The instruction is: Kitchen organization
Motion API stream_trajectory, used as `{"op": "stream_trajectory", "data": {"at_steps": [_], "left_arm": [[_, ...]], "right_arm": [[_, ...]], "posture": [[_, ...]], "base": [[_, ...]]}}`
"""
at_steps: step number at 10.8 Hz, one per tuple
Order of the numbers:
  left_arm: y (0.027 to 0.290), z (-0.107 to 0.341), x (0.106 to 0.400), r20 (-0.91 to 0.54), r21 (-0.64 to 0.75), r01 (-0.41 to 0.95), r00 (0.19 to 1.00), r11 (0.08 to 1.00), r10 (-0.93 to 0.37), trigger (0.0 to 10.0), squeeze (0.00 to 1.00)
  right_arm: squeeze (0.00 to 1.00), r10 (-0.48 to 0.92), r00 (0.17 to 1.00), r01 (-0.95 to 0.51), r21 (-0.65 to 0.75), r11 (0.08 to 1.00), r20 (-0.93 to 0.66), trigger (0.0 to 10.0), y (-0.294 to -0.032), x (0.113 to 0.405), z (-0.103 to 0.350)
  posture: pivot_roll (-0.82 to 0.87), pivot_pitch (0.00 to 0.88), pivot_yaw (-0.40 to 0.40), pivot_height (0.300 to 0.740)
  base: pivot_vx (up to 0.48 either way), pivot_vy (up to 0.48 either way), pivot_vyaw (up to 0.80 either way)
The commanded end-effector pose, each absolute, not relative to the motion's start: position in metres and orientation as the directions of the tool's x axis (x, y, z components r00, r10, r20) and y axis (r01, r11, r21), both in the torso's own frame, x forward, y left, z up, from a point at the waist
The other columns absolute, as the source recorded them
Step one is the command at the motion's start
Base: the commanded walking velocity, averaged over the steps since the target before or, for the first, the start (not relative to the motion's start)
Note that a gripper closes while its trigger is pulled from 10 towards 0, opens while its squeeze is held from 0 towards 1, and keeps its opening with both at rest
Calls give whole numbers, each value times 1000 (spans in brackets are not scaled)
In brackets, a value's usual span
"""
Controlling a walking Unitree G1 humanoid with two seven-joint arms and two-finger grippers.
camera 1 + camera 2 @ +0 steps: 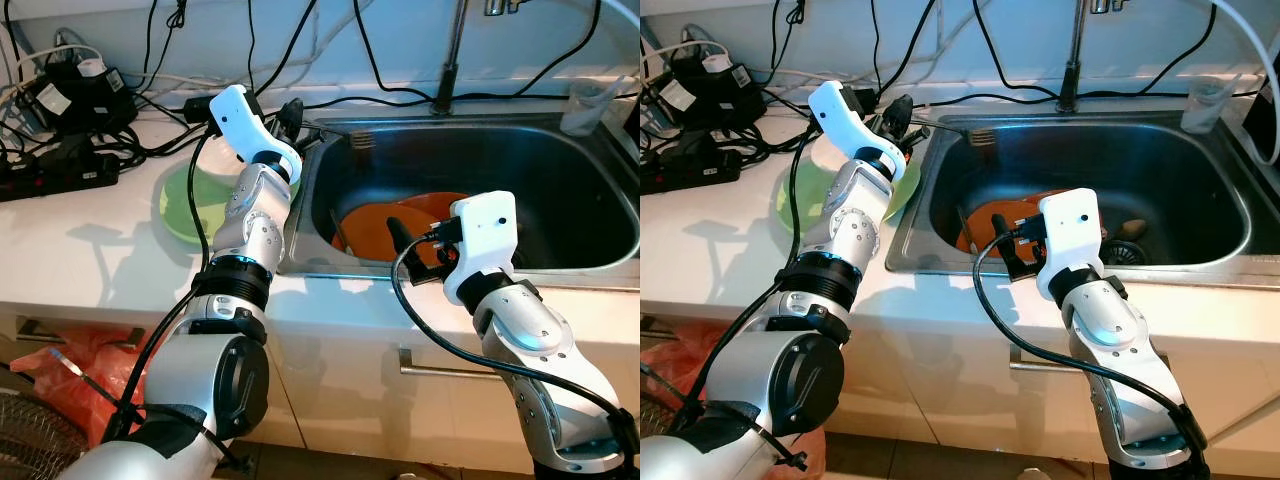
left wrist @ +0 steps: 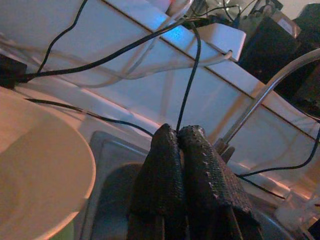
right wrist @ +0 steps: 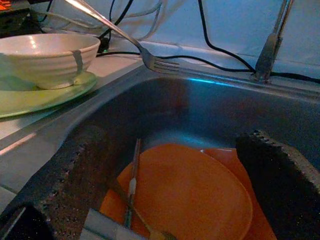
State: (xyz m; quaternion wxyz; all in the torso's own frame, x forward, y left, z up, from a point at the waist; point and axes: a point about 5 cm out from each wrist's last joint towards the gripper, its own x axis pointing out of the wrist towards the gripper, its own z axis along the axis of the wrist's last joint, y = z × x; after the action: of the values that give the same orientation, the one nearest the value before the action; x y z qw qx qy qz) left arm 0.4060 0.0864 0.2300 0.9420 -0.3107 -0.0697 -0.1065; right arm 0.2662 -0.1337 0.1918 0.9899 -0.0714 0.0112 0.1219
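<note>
Both eye views look forward and down from the head onto the white tabletop [image 1: 90,250] and the stainless steel sink [image 1: 560,190] — the same scene, slightly shifted sideways between them. The left wrist view sits close behind its black textured fingers [image 2: 200,175], facing along them toward the white back wall with black cables [image 2: 125,90], the sink's corner just beyond. The right wrist view looks low over the sink's front edge, past its spread fingers [image 3: 275,175], at the round orange plates [image 3: 195,195] — shared with both eye views [image 1: 985,225].
</note>
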Motion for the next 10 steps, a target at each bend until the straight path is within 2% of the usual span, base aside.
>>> {"op": "stream_trajectory", "data": {"at_steps": [1,3,10], "left_arm": [[93,234,406,210,-556,240,967,796,-145,0,0],[93,233,406,204,-557,235,968,797,-143,0,0],[94,230,405,189,-565,222,972,794,-137,0,0]], "right_arm": [[0,257,966,-258,-140,956,-28,10000,-130,268,193],[0,259,966,-260,-140,955,-28,10000,-130,268,193],[0,268,963,-270,-146,952,-34,10000,-129,269,190]], "posture": [[-234,0,121,740],[-234,0,123,740],[-227,0,118,740]], "base": [[0,-480,0],[0,-403,0],[0,0,0]]}}
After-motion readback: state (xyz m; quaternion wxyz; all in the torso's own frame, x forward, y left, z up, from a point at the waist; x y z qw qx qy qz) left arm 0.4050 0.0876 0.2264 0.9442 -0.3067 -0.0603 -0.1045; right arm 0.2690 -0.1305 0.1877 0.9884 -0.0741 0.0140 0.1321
